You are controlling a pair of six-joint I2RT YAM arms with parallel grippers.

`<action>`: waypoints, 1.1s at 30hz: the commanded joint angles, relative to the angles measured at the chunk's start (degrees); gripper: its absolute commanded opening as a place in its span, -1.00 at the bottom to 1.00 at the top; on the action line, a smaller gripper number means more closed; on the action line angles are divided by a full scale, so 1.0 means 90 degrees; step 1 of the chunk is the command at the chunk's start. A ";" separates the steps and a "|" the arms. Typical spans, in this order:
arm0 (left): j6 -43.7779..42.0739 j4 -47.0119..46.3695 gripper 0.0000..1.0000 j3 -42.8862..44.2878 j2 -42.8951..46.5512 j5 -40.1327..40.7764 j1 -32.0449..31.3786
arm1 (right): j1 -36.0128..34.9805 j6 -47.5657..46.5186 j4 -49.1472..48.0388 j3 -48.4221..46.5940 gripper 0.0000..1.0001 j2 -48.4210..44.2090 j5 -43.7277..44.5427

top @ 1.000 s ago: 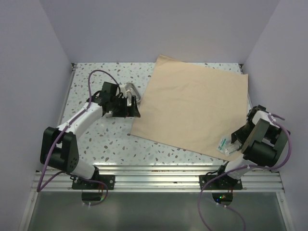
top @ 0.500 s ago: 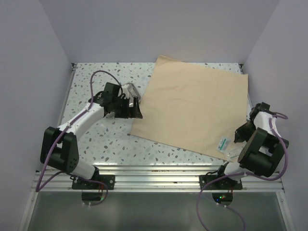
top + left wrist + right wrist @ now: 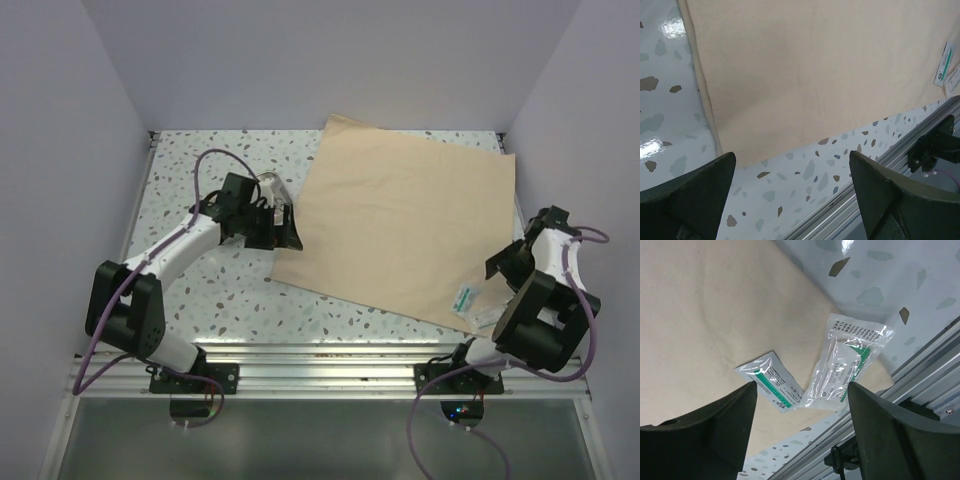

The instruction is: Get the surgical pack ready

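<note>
The surgical pack's tan wrap sheet (image 3: 400, 225) lies flat and unfolded across the right half of the table. Two sealed packets with green print (image 3: 465, 298) (image 3: 772, 381) (image 3: 845, 362) rest on its near right corner. A small shiny metal tray (image 3: 272, 185) sits on the table left of the sheet, partly hidden behind my left wrist. My left gripper (image 3: 287, 230) (image 3: 790, 195) stands open and empty at the sheet's left edge (image 3: 710, 115). My right gripper (image 3: 503, 266) (image 3: 800, 440) hovers open and empty above the packets.
The terrazzo table (image 3: 200, 290) ends at an aluminium rail (image 3: 330, 355) along the near edge, close to the packets (image 3: 920, 370). Lilac walls close in the left, back and right sides; the sheet's right edge nearly reaches the right wall (image 3: 560, 130).
My right gripper has drawn back and up from the packets toward the right wall, shut briefly, and now stands open with nothing in it. My left gripper has edged right toward the sheet.
</note>
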State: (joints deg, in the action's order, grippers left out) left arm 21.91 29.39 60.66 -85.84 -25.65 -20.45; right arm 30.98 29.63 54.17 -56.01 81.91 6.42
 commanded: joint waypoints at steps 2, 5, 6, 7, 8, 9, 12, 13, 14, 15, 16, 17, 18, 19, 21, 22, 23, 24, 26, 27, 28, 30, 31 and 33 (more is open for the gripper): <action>-0.0032 0.0132 0.99 0.0222 -0.0159 -0.0177 -0.0033 | 0.0491 0.0078 0.0046 -0.0310 0.61 0.0244 0.0430; -0.0081 0.0230 0.99 0.0300 -0.0276 -0.0216 -0.0033 | 0.0979 -0.0078 -0.0110 -0.0203 0.62 0.0371 0.0128; -0.0081 0.0250 0.99 0.0310 -0.0305 -0.0226 -0.0033 | 0.1107 -0.0137 -0.0159 -0.0154 0.61 0.0410 0.0011; -0.0100 0.0279 0.99 0.0330 -0.0354 -0.0236 -0.0033 | 0.1215 -0.0186 -0.0218 -0.0028 0.60 0.0469 -0.0038; -0.0110 0.0318 0.99 0.0369 -0.0393 -0.0226 -0.0033 | 0.1428 -0.0244 -0.0334 0.0041 0.59 0.0498 -0.0136; -0.0110 0.0348 0.99 0.0359 -0.0413 -0.0226 -0.0033 | 0.1527 -0.0351 -0.0403 0.0109 0.57 0.0528 -0.0195; -0.0110 0.0416 0.99 0.0379 -0.0452 -0.0226 -0.0033 | 0.1792 -0.0469 -0.0706 0.0499 0.48 0.0528 -0.0438; -0.0110 0.0416 0.99 0.0388 -0.0471 -0.0217 -0.0033 | 0.1811 -0.0489 -0.0948 0.0587 0.45 0.0480 -0.0526; -0.0110 0.0445 0.99 0.0408 -0.0481 -0.0207 -0.0033 | 0.1811 -0.0547 -0.1086 0.0666 0.41 0.0479 -0.0692; -0.0120 0.0475 0.99 0.0437 -0.0501 -0.0197 -0.0033 | 0.1802 -0.0528 -0.1155 0.0725 0.39 0.0469 -0.0664; -0.0120 0.0494 0.99 0.0495 -0.0530 -0.0168 -0.0033 | 0.1811 -0.0519 -0.1224 0.0812 0.34 0.0508 -0.0654; -0.0120 0.0524 0.99 0.0535 -0.0550 -0.0177 -0.0033 | 0.1811 -0.0567 -0.1282 0.0852 0.33 0.0547 -0.0693; -0.0120 0.0543 0.99 0.0574 -0.0569 -0.0168 -0.0033 | 0.1811 -0.0587 -0.1350 0.0900 0.30 0.0567 -0.0703; -0.0120 0.0563 0.99 0.0632 -0.0589 -0.0158 -0.0033 | 0.1811 -0.0587 -0.1400 0.0930 0.26 0.0577 -0.0693; -0.0159 0.0631 0.99 0.0701 -0.0608 -0.0129 -0.0033 | 0.1811 -0.0558 -0.1487 0.0969 0.20 0.0616 -0.0703; -0.0169 0.0651 0.99 0.0740 -0.0637 -0.0109 -0.0033 | 0.1811 -0.0558 -0.1585 0.1008 0.18 0.0654 -0.0693; -0.0179 0.0690 0.99 0.0750 -0.0647 -0.0109 -0.0033 | 0.1811 -0.0577 -0.1624 0.1028 0.16 0.0713 -0.0703; -0.0198 0.0709 0.99 0.0769 -0.0676 -0.0099 -0.0033 | 0.1811 -0.0596 -0.1663 0.1038 0.15 0.0820 -0.0867; -0.0227 0.0748 0.99 0.0808 -0.0716 -0.0099 -0.0033 | 0.1802 -0.0616 -0.1790 0.1067 0.12 0.0908 -0.0947; -0.0228 0.0758 0.99 0.0818 -0.0754 -0.0090 -0.0033 | 0.1802 -0.0606 -0.1800 0.1086 0.11 0.0880 -0.0957; -0.0228 0.0787 0.99 0.0857 -0.0774 -0.0090 -0.0033 | 0.1802 -0.0597 -0.1849 0.1106 0.11 0.0850 -0.0976; -0.0237 0.0817 0.99 0.0915 -0.0823 -0.0099 -0.0033 | 0.1802 -0.0587 -0.1878 0.1096 0.06 0.0773 -0.0957; -0.0237 0.0836 0.99 0.0935 -0.0833 -0.0099 -0.0033 | 0.1802 -0.0596 -0.1859 0.1087 0.04 0.0753 -0.0957; -0.0237 0.0856 0.99 0.0974 -0.0843 -0.0128 -0.0033 | 0.1802 -0.0577 -0.1849 0.1038 -0.05 0.0675 -0.0967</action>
State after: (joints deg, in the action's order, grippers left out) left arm 21.26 35.86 66.67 -93.06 -26.39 -20.45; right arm 47.05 24.08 42.50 -47.27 88.18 0.05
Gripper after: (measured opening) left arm 0.994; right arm 0.505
